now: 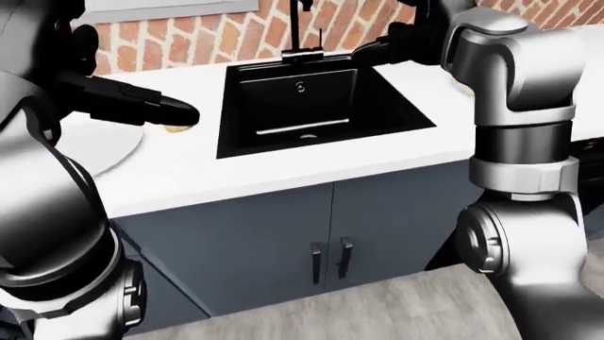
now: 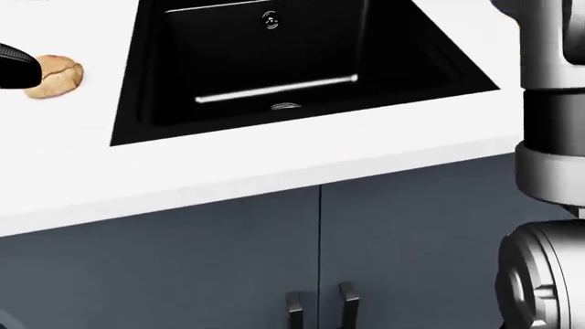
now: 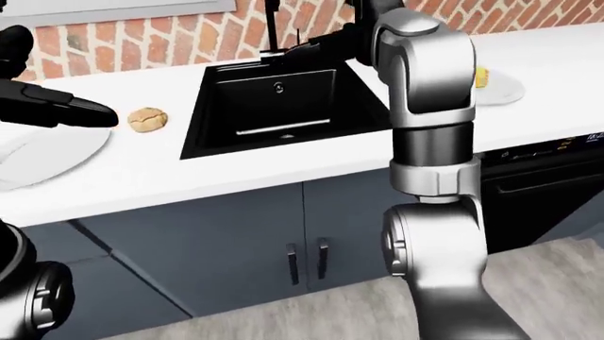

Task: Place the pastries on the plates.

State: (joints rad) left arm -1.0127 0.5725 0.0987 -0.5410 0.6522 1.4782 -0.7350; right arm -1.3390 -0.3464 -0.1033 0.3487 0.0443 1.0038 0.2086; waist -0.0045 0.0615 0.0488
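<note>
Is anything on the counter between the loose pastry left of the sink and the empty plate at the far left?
Nothing visible lies between them. In the right-eye view the pastry sits on bare white counter, and the plate is just to its left. Only the left hand hovers over that gap, fingertip near the pastry, not resting on the counter.

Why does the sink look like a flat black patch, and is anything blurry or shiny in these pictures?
Head view: the sink renders almost uniformly black, with only a bright glint along its inner ledge and on the drain. Right-eye view: everything looks sharp; the counter is evenly lit and nearly shadowless. Left-eye view: the robot's grey arm shows soft highlights.
</note>
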